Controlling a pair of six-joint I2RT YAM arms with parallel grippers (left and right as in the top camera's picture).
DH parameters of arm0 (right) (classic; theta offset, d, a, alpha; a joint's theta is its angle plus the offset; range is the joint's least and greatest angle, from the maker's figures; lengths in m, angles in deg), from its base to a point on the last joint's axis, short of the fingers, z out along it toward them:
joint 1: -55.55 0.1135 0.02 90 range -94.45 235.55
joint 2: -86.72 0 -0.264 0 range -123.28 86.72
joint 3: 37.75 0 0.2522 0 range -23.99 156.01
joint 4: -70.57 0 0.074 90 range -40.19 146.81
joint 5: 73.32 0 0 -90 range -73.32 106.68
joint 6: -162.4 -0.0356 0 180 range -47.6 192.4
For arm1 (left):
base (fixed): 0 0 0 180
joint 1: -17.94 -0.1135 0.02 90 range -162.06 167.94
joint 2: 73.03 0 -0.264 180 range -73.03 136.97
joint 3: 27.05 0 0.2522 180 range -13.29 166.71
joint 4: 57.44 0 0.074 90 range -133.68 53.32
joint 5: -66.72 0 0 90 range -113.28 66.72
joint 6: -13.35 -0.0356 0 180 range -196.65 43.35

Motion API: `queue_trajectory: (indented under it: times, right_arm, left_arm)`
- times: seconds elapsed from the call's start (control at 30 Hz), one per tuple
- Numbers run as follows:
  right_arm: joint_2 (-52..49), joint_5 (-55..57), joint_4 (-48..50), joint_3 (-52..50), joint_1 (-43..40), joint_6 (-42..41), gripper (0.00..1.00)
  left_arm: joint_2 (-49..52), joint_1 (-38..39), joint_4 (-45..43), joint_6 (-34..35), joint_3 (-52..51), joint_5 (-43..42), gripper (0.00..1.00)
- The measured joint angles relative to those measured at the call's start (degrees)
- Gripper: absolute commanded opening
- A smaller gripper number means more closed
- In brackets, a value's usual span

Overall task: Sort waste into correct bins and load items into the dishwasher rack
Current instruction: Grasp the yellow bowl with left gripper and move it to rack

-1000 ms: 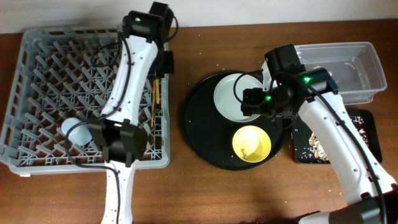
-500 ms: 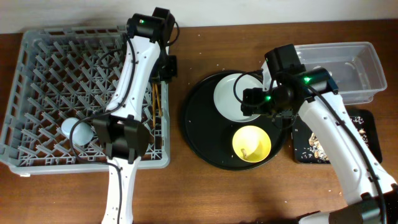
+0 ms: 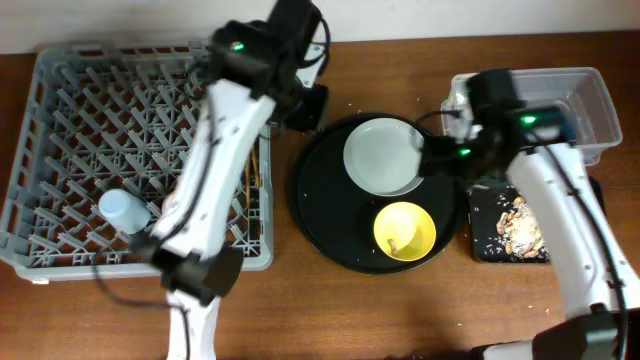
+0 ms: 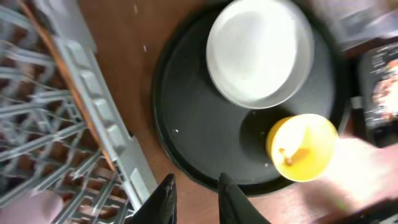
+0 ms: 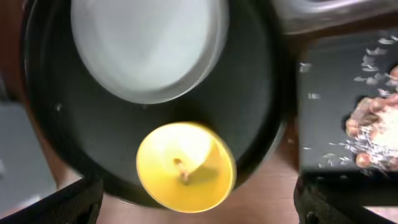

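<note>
The pale grey-green plate (image 3: 383, 155) and the yellow bowl (image 3: 405, 230), with a small brown scrap inside, sit on the large round black tray (image 3: 320, 200). My left gripper (image 3: 312, 105) hovers over the table between the dishwasher rack (image 3: 60, 100) and the round tray, slightly open and empty (image 4: 196, 196). My right gripper (image 3: 445, 155) hangs over the tray's right side, wide open and empty (image 5: 199, 204), above the bowl (image 5: 185, 174). The light-blue cup (image 3: 122, 210) and the chopsticks (image 3: 263, 165) lie in the rack. The pink cup is partly in view, in the rack.
The clear tub (image 3: 590, 110) stands at the back right. The shallow black tray (image 3: 490, 200) in front of it holds tan food scraps (image 3: 520, 225) and rice-like crumbs. A few crumbs lie on the table near the round tray.
My left arm has swung right, from over the rack's right side to the round tray's upper-left edge. My right arm has drawn back to the right, uncovering the plate and the black tray.
</note>
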State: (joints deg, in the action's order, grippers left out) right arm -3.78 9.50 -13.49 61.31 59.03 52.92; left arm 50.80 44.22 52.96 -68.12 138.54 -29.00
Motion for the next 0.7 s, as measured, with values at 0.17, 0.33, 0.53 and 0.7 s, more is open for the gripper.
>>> queue_trajectory:
  times: [0.17, 0.33, 0.53, 0.7]
  right_arm:
    - [-0.2, -7.8, -2.6, 0.0, -26.7, 1.7, 0.98]
    - [-0.2, -9.8, -3.0, 0.1, -30.5, 2.2, 0.98]
    - [-0.2, -10.3, -3.1, 0.1, -30.5, 2.6, 0.98]
    - [-0.2, -10.3, -3.2, 0.1, -30.5, 2.8, 0.98]
  left_arm:
    - [-21.6, 0.8, -0.6, -0.2, -13.8, 0.4, 0.44]
    - [-23.5, 6.8, -22.0, -0.2, -40.5, -3.1, 0.52]
    - [-21.4, 12.5, -59.9, 4.0, -74.5, -9.3, 0.51]
    - [-14.5, 14.8, -64.8, 8.9, -76.1, -16.4, 0.41]
